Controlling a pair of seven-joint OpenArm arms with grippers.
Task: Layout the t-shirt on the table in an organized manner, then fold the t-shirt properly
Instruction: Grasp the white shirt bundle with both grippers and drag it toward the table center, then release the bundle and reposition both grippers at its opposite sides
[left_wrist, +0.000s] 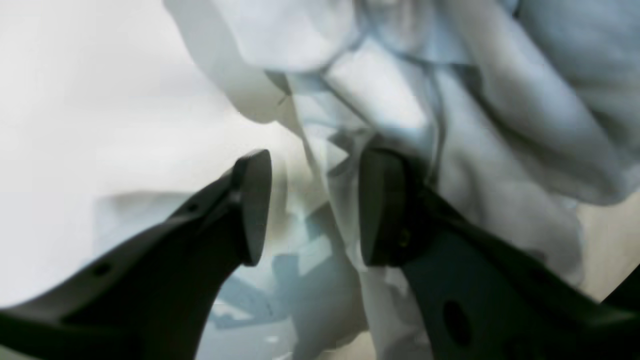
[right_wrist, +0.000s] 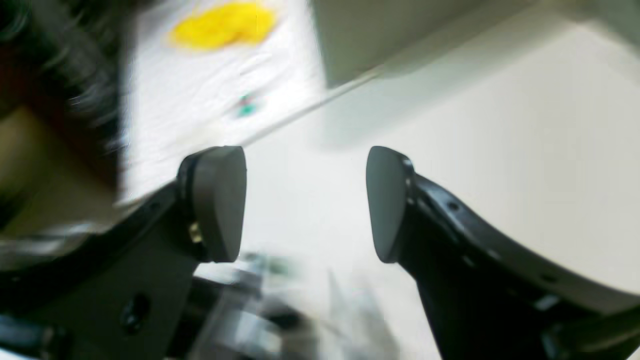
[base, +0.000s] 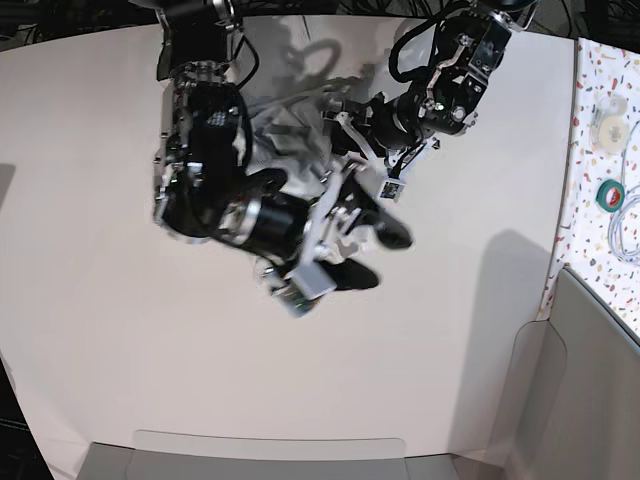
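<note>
Seeing both end effectors spread wide, gripping nothing: left end effector (left_wrist: 310, 207) over the crumpled t-shirt (left_wrist: 450, 125) at the worktop's (base: 100, 300) 12 o'clock, right end effector (right_wrist: 305, 202) over bare worktop.

Crumpled t-shirt (base: 290, 125) beneath both arms

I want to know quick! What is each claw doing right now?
Left claw: open, fingers on either side of a fold of the t-shirt, not pinching it.
Right claw: open, holding nothing, over the table.
</note>
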